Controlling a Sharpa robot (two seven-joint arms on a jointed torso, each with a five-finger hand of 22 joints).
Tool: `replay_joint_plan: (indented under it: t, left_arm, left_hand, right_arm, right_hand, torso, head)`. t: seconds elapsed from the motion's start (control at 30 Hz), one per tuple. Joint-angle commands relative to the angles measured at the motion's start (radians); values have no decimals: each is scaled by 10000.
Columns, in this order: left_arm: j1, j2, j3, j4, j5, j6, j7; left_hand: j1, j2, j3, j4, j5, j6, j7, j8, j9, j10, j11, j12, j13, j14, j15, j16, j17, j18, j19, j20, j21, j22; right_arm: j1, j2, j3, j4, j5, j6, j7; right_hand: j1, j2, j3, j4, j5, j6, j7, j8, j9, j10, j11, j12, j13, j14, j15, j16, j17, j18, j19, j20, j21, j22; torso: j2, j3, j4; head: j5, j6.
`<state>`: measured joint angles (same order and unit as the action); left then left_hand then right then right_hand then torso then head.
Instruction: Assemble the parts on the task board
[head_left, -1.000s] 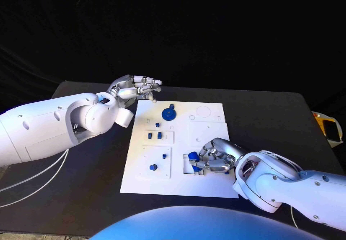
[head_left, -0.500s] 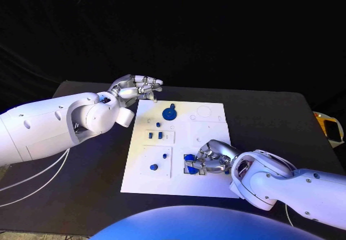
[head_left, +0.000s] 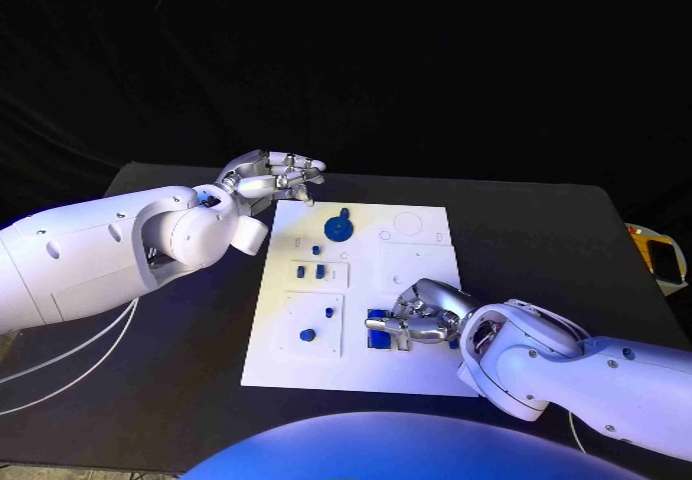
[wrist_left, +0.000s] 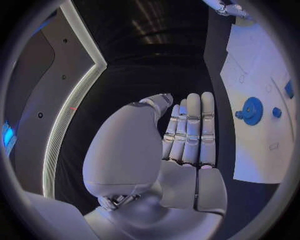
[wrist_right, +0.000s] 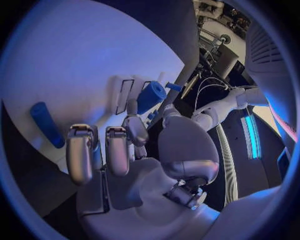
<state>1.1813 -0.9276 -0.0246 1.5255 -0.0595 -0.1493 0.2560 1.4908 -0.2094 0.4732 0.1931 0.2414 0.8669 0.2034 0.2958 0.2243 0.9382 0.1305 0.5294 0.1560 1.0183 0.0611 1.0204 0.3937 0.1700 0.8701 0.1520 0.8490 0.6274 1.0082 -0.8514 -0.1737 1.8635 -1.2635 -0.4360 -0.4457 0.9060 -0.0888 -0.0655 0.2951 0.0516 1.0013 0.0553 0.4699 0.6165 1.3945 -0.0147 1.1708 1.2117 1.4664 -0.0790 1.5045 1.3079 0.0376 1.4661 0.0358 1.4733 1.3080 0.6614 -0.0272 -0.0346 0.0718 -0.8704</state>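
Observation:
The white task board (head_left: 418, 255) lies mid-table. My right hand (head_left: 428, 318) is over its near right part, fingers curled over a recess. In the right wrist view a blue cylinder part (wrist_right: 150, 96) lies in a rectangular slot, under a fingertip; a second blue part (wrist_right: 47, 123) lies flat beside the other fingers. One blue part peeks out at the fingertips in the head view, the other near the wrist. My left hand (head_left: 274, 177) hovers off the board's far left corner and holds nothing; its fingers (wrist_left: 190, 130) lie side by side. A blue gear (head_left: 338, 227) sits on the far part.
Small blue pegs stand in the board's left plates (head_left: 310, 271) and near-left plate (head_left: 306, 335). The gear (wrist_left: 252, 110) also appears in the left wrist view. A yellow object (head_left: 656, 258) sits at the table's right edge. Bare black table (head_left: 548, 230) surrounds the board.
My right hand has slid a little leftward over the board's near right recess, having set a blue part down in it. The left hand has stayed put.

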Motion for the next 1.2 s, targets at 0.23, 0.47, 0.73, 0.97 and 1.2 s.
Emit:
replay_joint_plan:
  t: [0.23,0.47,0.73,0.97,1.2]
  left_arm:
    - [6,-24,6,43,58,149,39]
    - [6,-44,6,47,58,147,35]
    - [5,-55,5,45,58,148,31]
    - [4,-55,5,52,58,145,27]
    - [4,-58,5,58,58,140,23]
  left_hand:
    - [-97,-22,41,0,40,-75,11,45,15,-75,20,84,12,-82,-8,58,-14,134,25,50,-57,-22]
    - [-97,-22,41,0,40,-75,11,45,15,-75,20,84,12,-82,-8,58,-14,134,25,50,-57,-22]
    - [-97,-22,41,0,40,-75,11,45,15,-75,20,84,12,-82,-8,58,-14,134,25,50,-57,-22]
    - [-97,-22,41,0,40,-75,11,45,15,-75,20,84,12,-82,-8,58,-14,134,25,50,-57,-22]
    - [-100,-15,52,-4,40,-79,14,51,16,-86,22,100,11,-84,-7,62,-16,134,33,50,-64,-26]
  right_arm:
    - [-14,-463,1,495,-491,-291,509]
    - [-7,-876,2,813,-313,-291,1018]
    - [-5,-1057,2,891,-194,-18,1223]
    - [-4,-989,2,789,-192,280,1170]
    - [-3,-893,2,684,-289,536,1086]
  right_hand:
    - [1812,665,-359,-67,246,-37,-13,149,-4,146,-40,271,387,720,-17,108,788,-227,811,-61,288,2431]
    - [2652,784,-636,-107,379,21,-52,208,-36,308,-72,561,696,766,-41,201,1068,-263,869,-85,458,2479]
    - [2835,831,-697,-110,387,29,-57,216,-46,333,-79,610,753,775,-45,218,1121,-272,881,-90,496,2490]
    - [3210,921,-784,-136,463,29,-62,215,-74,345,-83,630,802,775,-51,225,1144,-271,879,-97,493,2489]
    - [3771,981,-880,-175,301,30,-56,188,-134,346,-81,627,848,774,-49,227,1160,-268,873,-97,483,2485]
  torso:
    - [-11,-5,-11]
    - [-12,5,-15]
    - [-1,8,-7]
    - [11,-1,0]
    - [4,-4,-1]
  head:
    - [26,-22]
    - [42,-22]
    - [46,-22]
    - [63,-22]
    - [82,-22]
